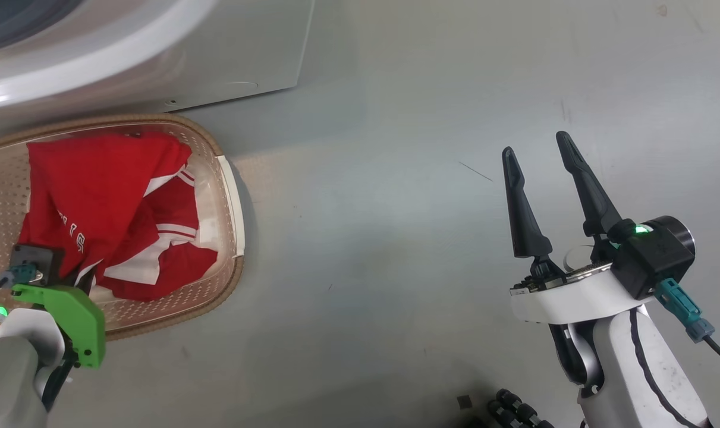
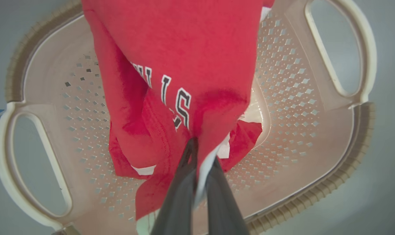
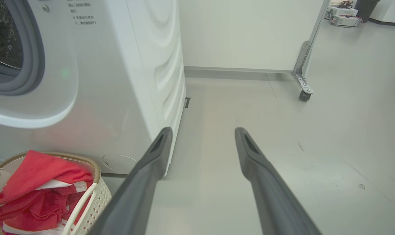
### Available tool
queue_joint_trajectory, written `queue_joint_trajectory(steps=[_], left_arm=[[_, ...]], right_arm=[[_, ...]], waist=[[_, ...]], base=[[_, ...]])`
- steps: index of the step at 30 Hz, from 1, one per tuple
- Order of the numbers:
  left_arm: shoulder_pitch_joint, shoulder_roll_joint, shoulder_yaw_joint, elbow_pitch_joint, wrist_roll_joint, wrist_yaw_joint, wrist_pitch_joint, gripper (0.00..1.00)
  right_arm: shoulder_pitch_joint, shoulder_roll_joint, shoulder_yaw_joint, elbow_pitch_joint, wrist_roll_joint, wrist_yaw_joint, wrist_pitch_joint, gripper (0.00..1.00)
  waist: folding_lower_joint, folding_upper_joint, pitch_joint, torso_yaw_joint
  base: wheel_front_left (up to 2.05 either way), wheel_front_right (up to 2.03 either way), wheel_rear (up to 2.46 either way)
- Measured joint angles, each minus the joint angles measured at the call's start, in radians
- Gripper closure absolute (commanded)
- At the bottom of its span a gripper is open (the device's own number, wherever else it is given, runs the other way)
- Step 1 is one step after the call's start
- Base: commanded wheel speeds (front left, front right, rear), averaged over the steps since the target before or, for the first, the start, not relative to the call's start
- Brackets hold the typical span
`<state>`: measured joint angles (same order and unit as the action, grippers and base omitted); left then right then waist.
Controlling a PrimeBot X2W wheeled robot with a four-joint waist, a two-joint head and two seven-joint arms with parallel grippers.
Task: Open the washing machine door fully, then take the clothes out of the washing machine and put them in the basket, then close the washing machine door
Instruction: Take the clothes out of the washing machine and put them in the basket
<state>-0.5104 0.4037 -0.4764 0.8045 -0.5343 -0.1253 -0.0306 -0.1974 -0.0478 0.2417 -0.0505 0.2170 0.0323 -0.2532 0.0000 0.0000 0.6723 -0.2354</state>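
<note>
My left gripper [image 2: 197, 145] is shut on a red garment with white lettering, part of the clothes [image 2: 190, 49], and holds it over the cream perforated basket [image 2: 282, 98]. In the head view the clothes [image 1: 98, 196] lie heaped in the basket [image 1: 232, 196] at the left, just in front of the white washing machine [image 1: 217, 59]. My left wrist with its green bracket [image 1: 68, 315] hangs over the basket's near edge. My right gripper [image 1: 535, 145] stands open above bare floor, holding nothing. The washing machine [image 3: 119, 81] shows its steel drum [image 3: 1, 39] through the open mouth. The washing machine door is out of view.
Grey floor [image 1: 383, 238] stretches between the basket and my right arm. Behind the machine stands a white panel on a castor wheel [image 3: 304, 95]. In the right wrist view my right gripper [image 3: 203, 130] points past the machine's corner, with basket [image 3: 99, 192] and clothes [image 3: 37, 176] low left.
</note>
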Motion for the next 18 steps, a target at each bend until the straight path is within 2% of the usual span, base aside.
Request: queue_joint_trajectory(steps=[13,14,15,16,18], left_arm=[[-0.036,-0.032,0.013,0.149,-0.023,0.0,0.03,1.0],[-0.04,-0.039,0.015,0.155,-0.031,0.0,0.03,0.67],[-0.045,-0.046,0.015,0.159,-0.036,0.0,0.03,0.13],[-0.051,-0.05,0.015,0.16,-0.037,0.0,0.029,0.0],[-0.068,-0.061,0.016,0.171,-0.038,0.0,0.027,0.0]], right_arm=[[-0.004,0.0,0.007,-0.001,-0.026,-0.002,0.0,0.0],[-0.005,0.001,0.007,-0.001,-0.028,-0.004,0.0,0.0],[-0.006,0.0,0.007,-0.001,-0.029,-0.005,0.0,0.0],[-0.007,0.0,0.007,-0.001,-0.03,-0.005,0.0,0.0],[-0.009,0.001,0.005,-0.001,-0.034,-0.009,0.0,0.0]], waist=[[0.0,0.0,0.016,0.013],[0.0,0.0,0.016,0.014],[0.0,0.0,0.016,0.016],[0.0,0.0,0.016,0.017],[0.0,0.0,0.015,0.021]], base=[[0.0,0.0,0.0],[0.0,0.0,0.0],[0.0,0.0,0.0],[0.0,0.0,0.0],[0.0,0.0,0.0]])
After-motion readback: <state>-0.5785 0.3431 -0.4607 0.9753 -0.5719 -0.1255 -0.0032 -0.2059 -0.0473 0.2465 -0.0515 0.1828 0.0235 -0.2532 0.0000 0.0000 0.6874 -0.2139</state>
